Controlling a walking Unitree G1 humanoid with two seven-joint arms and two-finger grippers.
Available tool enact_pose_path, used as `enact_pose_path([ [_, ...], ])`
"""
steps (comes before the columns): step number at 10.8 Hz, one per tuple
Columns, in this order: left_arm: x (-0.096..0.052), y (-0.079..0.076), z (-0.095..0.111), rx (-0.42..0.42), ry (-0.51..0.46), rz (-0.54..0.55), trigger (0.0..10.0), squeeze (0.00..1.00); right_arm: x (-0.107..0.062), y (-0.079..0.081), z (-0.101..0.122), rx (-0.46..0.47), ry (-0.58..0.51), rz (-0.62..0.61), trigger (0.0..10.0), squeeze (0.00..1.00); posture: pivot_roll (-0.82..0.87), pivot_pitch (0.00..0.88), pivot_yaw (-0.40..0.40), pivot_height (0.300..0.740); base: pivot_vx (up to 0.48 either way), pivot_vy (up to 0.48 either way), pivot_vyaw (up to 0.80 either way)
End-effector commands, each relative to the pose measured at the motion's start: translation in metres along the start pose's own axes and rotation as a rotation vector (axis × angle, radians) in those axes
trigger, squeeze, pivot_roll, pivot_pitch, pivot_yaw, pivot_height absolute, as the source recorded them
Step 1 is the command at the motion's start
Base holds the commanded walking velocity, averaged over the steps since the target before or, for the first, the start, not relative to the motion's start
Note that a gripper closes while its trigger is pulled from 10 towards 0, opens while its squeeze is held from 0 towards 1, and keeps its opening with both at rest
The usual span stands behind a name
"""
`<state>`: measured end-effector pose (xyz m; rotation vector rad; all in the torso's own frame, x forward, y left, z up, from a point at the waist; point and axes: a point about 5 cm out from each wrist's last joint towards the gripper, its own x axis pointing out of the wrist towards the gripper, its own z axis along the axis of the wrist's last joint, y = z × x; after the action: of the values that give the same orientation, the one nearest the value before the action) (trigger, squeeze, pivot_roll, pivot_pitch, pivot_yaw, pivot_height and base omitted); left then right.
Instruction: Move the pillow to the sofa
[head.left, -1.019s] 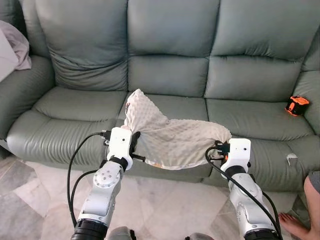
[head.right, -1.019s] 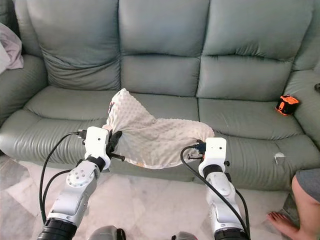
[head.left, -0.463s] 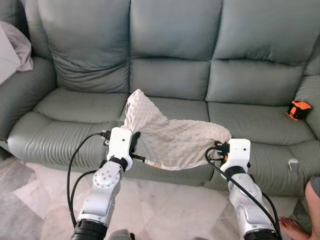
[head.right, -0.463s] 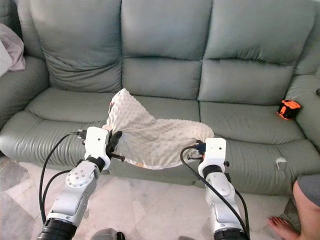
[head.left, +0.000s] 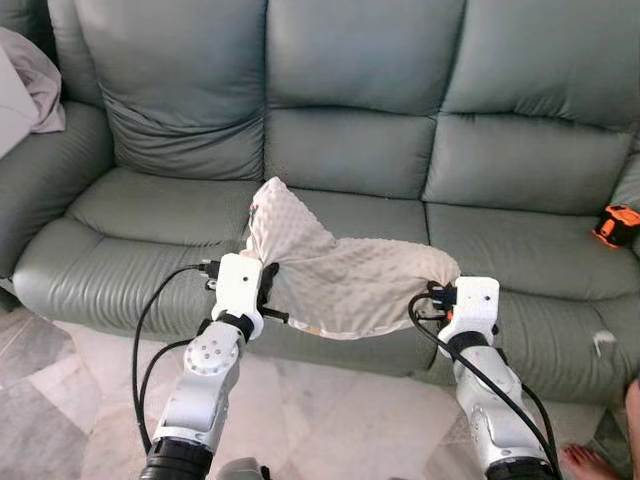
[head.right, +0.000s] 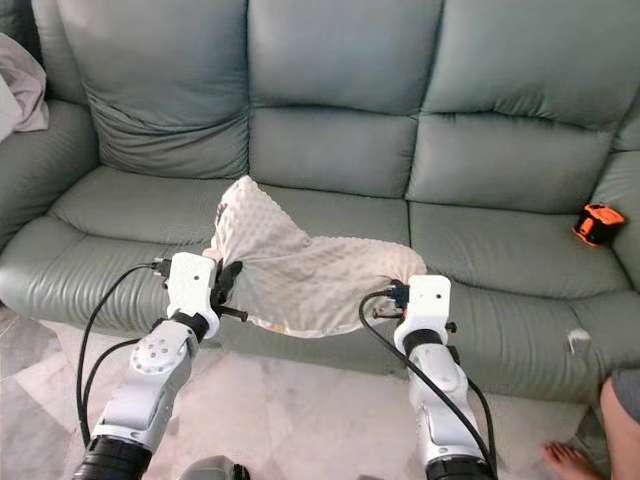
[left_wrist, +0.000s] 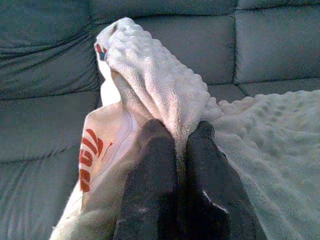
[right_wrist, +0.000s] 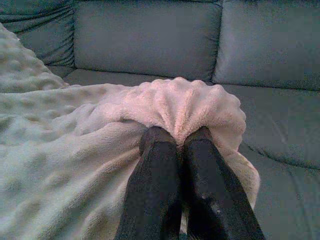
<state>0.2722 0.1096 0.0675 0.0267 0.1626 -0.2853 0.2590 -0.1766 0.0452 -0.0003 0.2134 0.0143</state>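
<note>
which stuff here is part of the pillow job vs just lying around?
In the job:
- pillow, pinched at both ends
- left end effector, shut on it
- right end effector, shut on it
- sofa, the drop target

Lying about:
- orange-black object on the right seat
- pinkish cloth on the left armrest
- person's foot on the floor

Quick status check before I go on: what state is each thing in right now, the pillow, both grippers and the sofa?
pillow: held up by both ends, sagging over the sofa's front edge.
left gripper: shut on the pillow.
right gripper: shut on the pillow.
sofa: middle seat bare.
orange object: resting on the right seat.
</note>
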Motion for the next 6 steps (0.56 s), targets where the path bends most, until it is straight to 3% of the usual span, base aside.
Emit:
enact_pose_path([
  [1, 0.0027, -0.005, 0.0073, 0.005, -0.033, -0.025, 10.0, 0.0, 0.0014, -0.0003, 0.0064, -0.002, -0.025, -0.002, 10.0, 0.0, -0.05, 0.0, 0.008, 0.74, 0.3, 0.0, 0.0],
  [6, 0.0033, -0.0049, 0.0074, 0.007, -0.031, -0.026, 10.0, 0.0, 0.0015, -0.0007, 0.0061, -0.002, -0.023, -0.004, 10.0, 0.0, -0.05, 0.0, 0.01, 0.74, 0.31, 0.0, 0.0],
])
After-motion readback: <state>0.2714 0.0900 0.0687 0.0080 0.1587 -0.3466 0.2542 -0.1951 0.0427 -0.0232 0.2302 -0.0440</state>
